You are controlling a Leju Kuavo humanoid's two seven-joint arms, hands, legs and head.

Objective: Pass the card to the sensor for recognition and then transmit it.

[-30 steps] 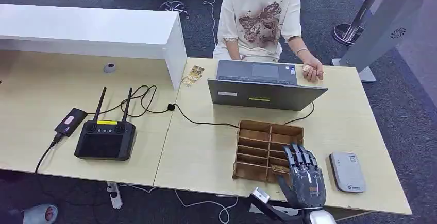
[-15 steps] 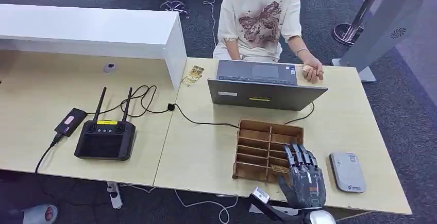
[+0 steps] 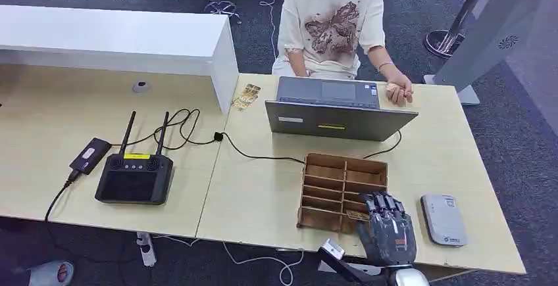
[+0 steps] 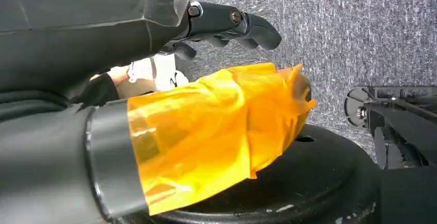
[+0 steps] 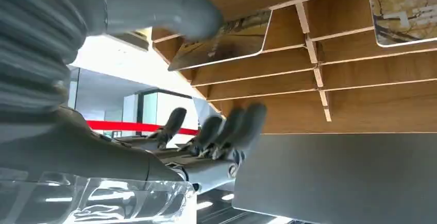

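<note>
The right hand [image 3: 388,232] hovered open over the wooden card rack [image 3: 327,187], thumb near a card [image 5: 227,38] not yet gripped; sensor [image 3: 443,219] scan and handover remained.

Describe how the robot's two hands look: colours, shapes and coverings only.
The right hand is dark grey with slim, jointed fingers and a silver wrist. The left hand has black fingers, and crinkled orange film wraps the part beside them.
</note>
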